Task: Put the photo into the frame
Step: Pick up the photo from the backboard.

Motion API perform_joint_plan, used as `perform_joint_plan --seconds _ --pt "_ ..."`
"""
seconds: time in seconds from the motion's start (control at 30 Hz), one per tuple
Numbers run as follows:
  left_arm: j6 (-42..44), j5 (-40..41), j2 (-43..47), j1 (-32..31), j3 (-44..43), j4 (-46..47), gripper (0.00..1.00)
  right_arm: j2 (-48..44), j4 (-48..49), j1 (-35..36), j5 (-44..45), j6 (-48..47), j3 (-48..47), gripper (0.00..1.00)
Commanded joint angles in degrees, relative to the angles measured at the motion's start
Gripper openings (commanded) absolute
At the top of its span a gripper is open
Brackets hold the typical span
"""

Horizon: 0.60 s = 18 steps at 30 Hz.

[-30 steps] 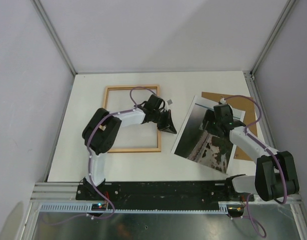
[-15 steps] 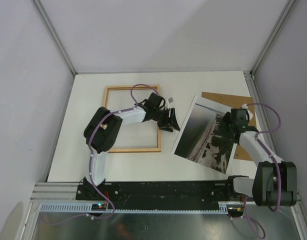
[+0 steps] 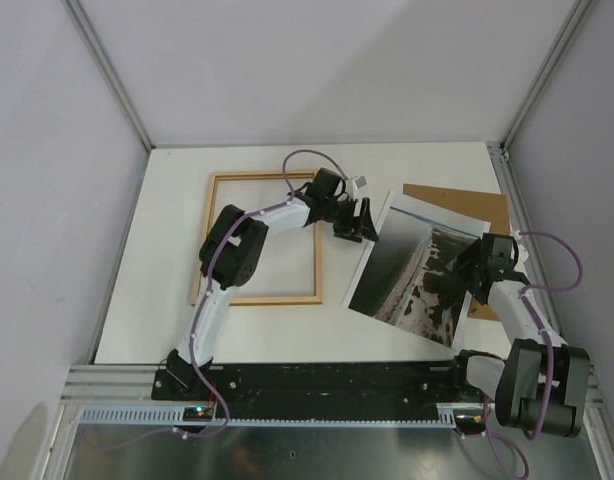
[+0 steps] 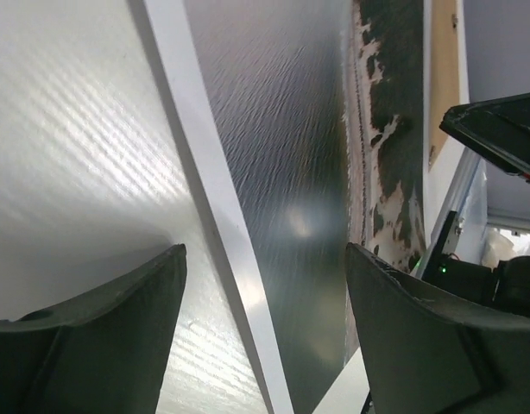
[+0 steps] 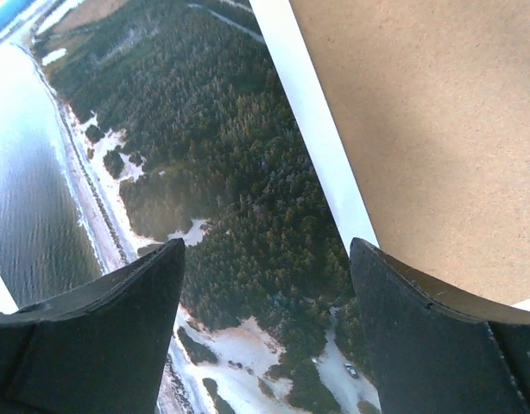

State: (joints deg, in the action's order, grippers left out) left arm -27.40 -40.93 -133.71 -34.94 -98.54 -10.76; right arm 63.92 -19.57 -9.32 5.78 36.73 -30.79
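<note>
The photo (image 3: 392, 265) lies flat and tilted on the table, right of the light wooden frame (image 3: 249, 177), which has nothing inside it. My left gripper (image 3: 359, 222) hangs open over the photo's upper left edge. In the left wrist view its jaws (image 4: 265, 250) straddle the photo's (image 4: 282, 129) white border with nothing between them. My right gripper (image 3: 457, 275) hovers open over the photo's right side. In the right wrist view its jaws (image 5: 267, 246) span the dark forest part of the photo (image 5: 213, 129), near its white right border.
A brown backing board (image 3: 472, 205) lies under the photo's right side and shows beside the border (image 5: 420, 112). The white table (image 4: 66, 129) shows left of the photo. Grey walls enclose the table on three sides.
My left gripper has opened and swung right, from the frame's right rail to the photo's left edge. My right gripper has drawn back toward the photo's right edge.
</note>
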Motion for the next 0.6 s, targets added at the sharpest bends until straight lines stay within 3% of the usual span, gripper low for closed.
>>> perform_joint_plan --seconds 0.0,0.23,0.57 --pt "2.9 -4.6 -4.3 0.8 -5.8 -0.2 0.8 -2.6 1.6 -0.8 3.2 1.8 0.2 0.82" --pt "2.9 -6.6 -7.9 0.8 -8.1 -0.6 0.8 -1.9 3.6 -2.7 4.0 2.3 2.2 0.83" --pt "2.5 -7.0 -9.9 0.2 -9.5 -1.4 0.8 3.4 9.2 -5.3 -3.7 3.3 4.4 0.84"
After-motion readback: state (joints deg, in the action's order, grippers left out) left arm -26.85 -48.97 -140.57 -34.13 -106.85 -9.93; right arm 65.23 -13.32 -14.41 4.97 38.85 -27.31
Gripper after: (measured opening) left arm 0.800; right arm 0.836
